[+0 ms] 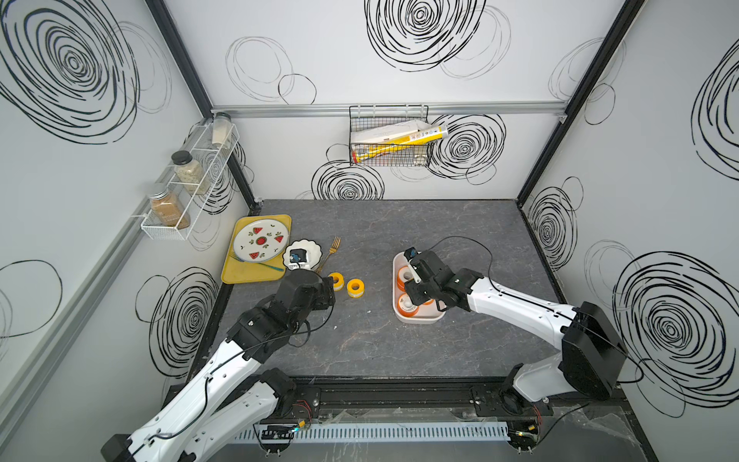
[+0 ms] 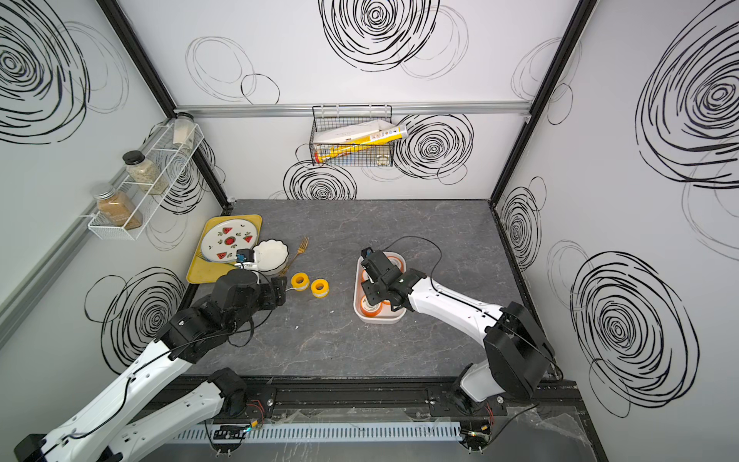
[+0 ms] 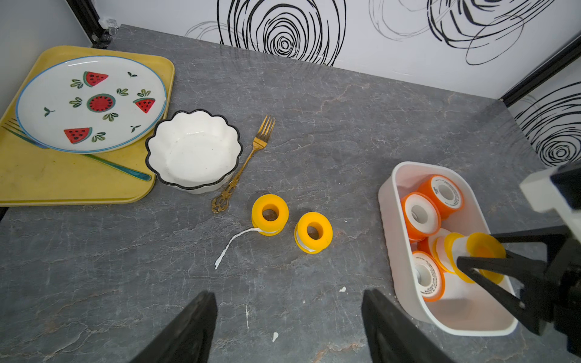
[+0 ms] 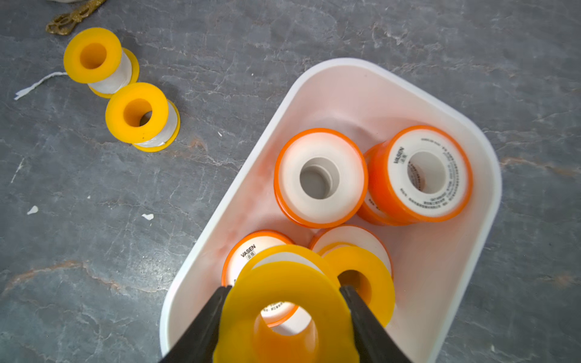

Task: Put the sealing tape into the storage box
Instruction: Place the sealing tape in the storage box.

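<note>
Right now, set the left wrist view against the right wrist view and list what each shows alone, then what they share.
Left wrist only: the yellow tray, the watermelon plate, the scalloped bowl and the open left gripper. Right wrist only: readable VASEN lettering on an orange spool. Shared: the storage box, two loose yellow spools on the table, and the right gripper shut on the held spool.
</note>
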Motion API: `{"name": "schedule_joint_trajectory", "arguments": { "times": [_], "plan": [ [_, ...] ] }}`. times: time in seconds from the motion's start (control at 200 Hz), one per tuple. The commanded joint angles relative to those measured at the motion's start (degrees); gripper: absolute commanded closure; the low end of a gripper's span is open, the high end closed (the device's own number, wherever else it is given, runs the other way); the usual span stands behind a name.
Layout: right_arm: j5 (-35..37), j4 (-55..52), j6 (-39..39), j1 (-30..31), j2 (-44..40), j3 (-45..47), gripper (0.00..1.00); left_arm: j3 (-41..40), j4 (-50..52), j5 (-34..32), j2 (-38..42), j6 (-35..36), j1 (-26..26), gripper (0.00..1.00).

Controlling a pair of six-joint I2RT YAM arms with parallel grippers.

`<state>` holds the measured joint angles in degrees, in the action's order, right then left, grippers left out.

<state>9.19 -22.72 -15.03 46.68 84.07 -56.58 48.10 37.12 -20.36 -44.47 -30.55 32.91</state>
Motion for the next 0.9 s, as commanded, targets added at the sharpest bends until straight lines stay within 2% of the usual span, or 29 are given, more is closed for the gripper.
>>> {"name": "schedule_joint_trajectory", "arguments": {
  "times": [0.0,0.315,0.651,0.896],
  "plan": [
    [-2.1,2.4,-0.9,0.2,0.0,1.2,0.49,-0.5,-2.4,0.4,-0.2,0.6,-0.6,0.21],
    [-5.7,4.2,-1.3,0.2,2.6,3.9,0.49,-0.5,-2.6,0.7,-0.1,0.9,-0.6,0.21],
    [-4.3,4.7,-1.1,0.2,5.6,4.3,0.47,-0.5,-2.6,0.8,-0.3,1.0,-0.6,0.20],
    [-5.0,4.5,-1.1,0.2,6.4,4.3,0.36,-0.5,-2.6,0.8,-0.2,0.9,-0.6,0.20]
  ]
}}
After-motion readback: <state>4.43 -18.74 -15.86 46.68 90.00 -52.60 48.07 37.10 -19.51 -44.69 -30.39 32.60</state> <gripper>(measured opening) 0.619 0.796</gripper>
